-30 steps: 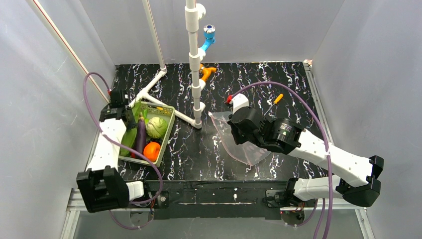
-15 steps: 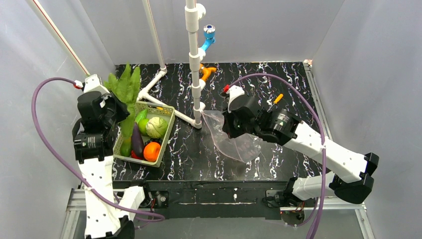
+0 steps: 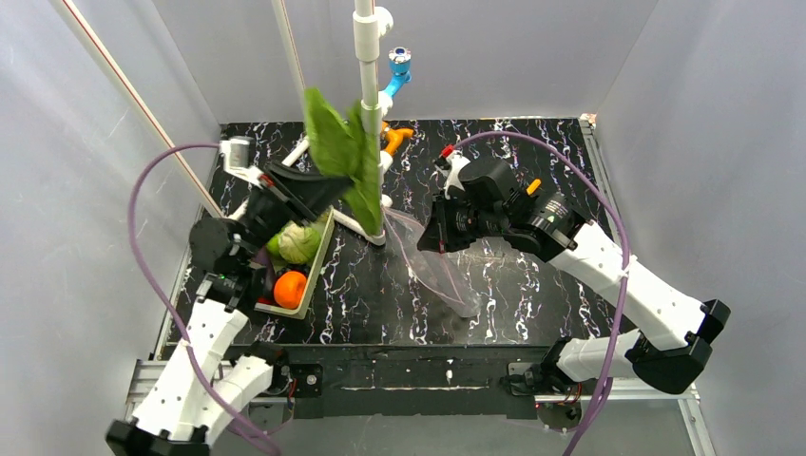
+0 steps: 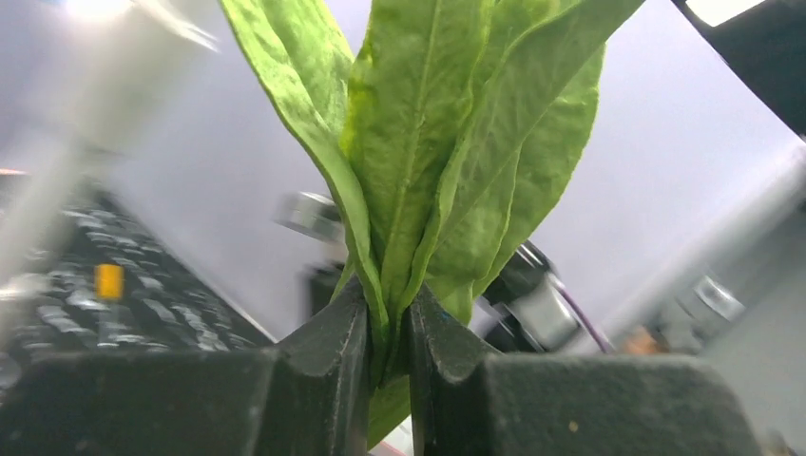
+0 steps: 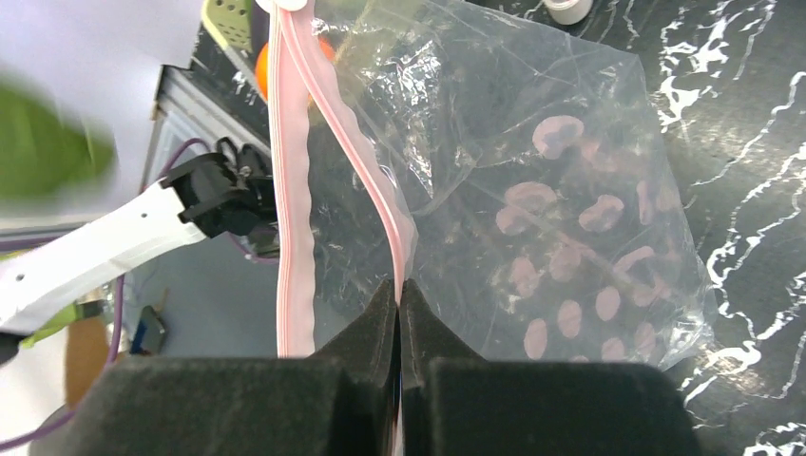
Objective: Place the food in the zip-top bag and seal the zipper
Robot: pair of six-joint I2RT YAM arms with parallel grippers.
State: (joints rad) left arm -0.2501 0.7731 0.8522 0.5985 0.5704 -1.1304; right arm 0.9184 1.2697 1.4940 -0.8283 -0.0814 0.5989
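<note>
Left gripper (image 4: 388,321) clamps green leafy toy vegetable (image 4: 428,142) aloft; right gripper (image 5: 399,296) pinches pink zipper strip (image 5: 293,209) of clear crinkly bag (image 5: 532,133).

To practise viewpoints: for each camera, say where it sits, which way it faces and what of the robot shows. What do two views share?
Top external: above, behind the bases, looking down on the black marbled table; both arms show.
Left wrist: on the left arm, looking along the left gripper, shut on a leafy green toy vegetable.
Right wrist: on the right arm, looking past the right gripper, pinching the clear crinkly bag at its pink zipper.
Shared: top and right wrist show that bag.
</note>
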